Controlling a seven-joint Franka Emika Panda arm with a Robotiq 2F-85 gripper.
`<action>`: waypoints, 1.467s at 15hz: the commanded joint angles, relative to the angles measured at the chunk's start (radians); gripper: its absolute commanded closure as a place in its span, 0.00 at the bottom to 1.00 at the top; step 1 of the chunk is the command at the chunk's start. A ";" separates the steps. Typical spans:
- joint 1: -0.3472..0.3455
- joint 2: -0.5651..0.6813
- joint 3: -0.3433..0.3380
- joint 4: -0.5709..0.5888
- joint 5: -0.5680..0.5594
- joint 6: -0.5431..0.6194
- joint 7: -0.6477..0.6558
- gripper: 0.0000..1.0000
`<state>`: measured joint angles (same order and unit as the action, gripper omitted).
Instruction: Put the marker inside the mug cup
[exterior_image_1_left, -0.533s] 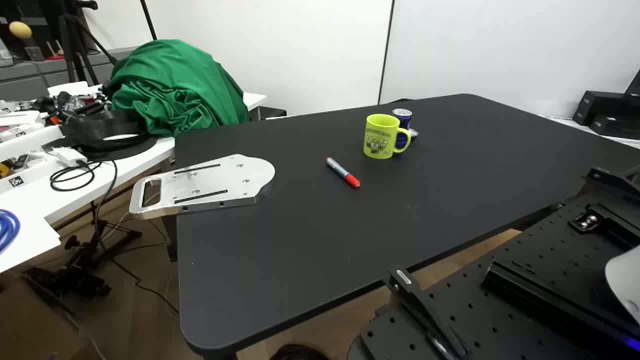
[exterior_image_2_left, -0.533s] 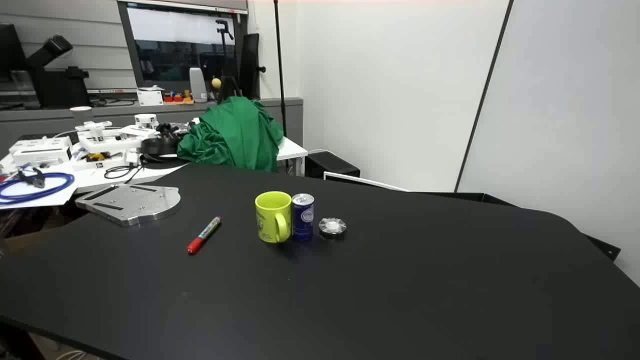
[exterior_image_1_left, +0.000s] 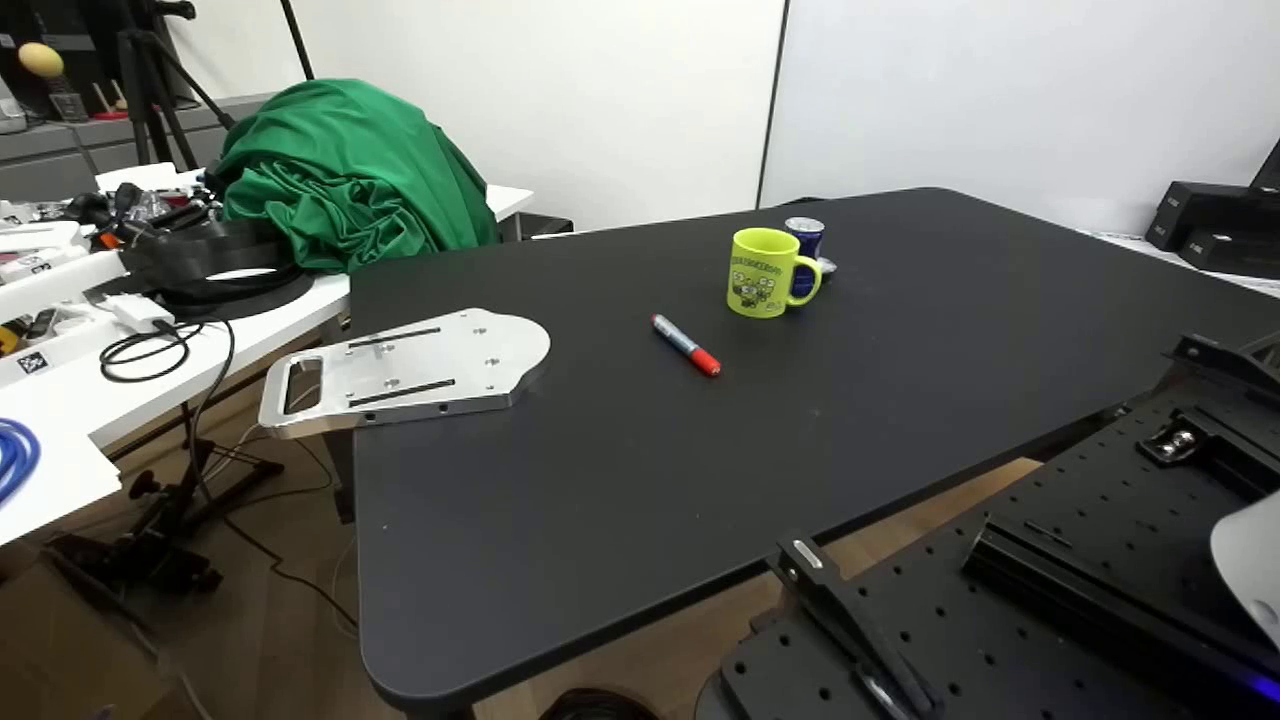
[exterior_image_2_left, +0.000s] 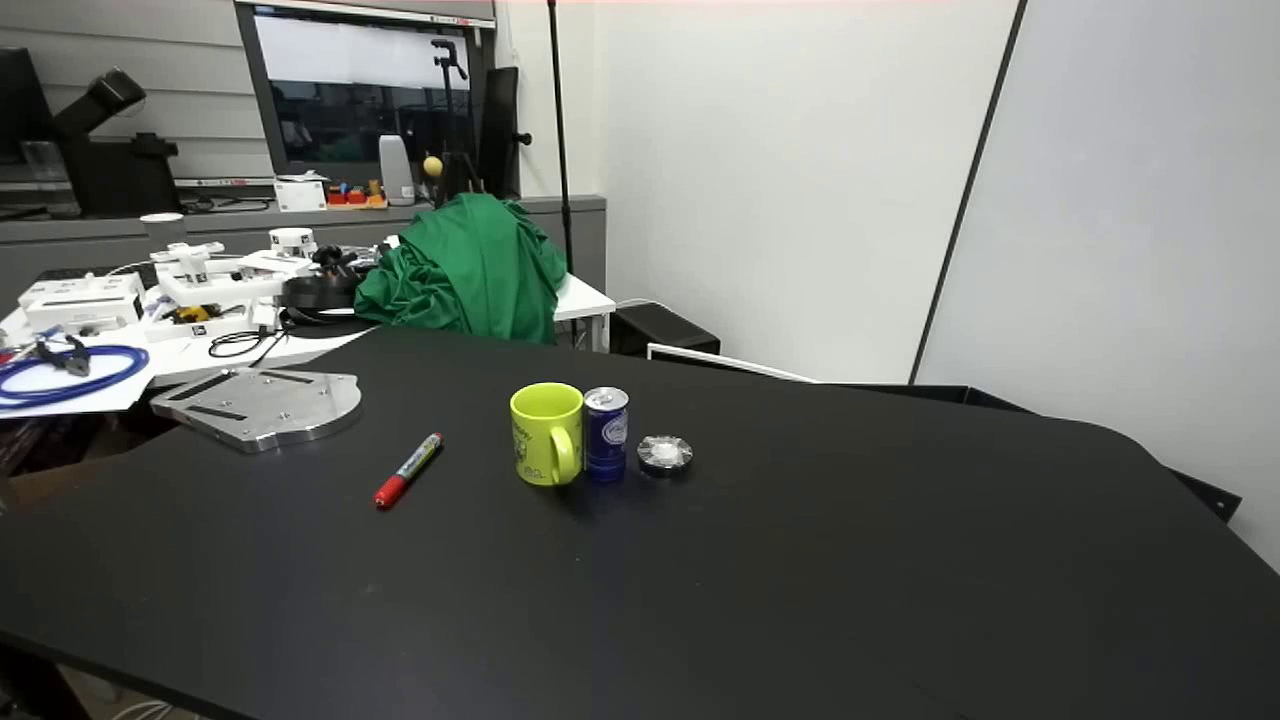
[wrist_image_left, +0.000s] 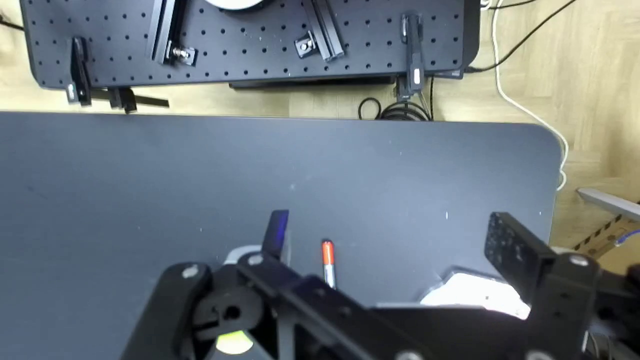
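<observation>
One red marker (exterior_image_2_left: 408, 470) lies on the table (exterior_image_2_left: 700, 600) left of center in an exterior view, one yellow-green mug (exterior_image_2_left: 537, 450), one can (exterior_image_2_left: 606, 440) and one round object (exterior_image_2_left: 665, 454) to its right. In the wrist view, the gripper (wrist_image_left: 392, 232), fingers (wrist_image_left: 517, 257) spread wide, hides the marker's lower end and most of the mug.

Free room around marker (exterior_image_2_left: 409, 469), can (exterior_image_2_left: 606, 438) just beside mug (exterior_image_2_left: 536, 440)
</observation>
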<state>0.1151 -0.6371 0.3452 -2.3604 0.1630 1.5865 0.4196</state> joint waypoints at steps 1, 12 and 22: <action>0.002 0.044 -0.041 0.009 -0.082 0.142 -0.122 0.00; -0.092 0.355 -0.219 0.015 -0.196 0.528 -0.259 0.00; -0.063 0.665 -0.221 0.044 -0.280 0.779 -0.207 0.00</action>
<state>0.0322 -0.0629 0.1235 -2.3583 -0.0493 2.3269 0.1437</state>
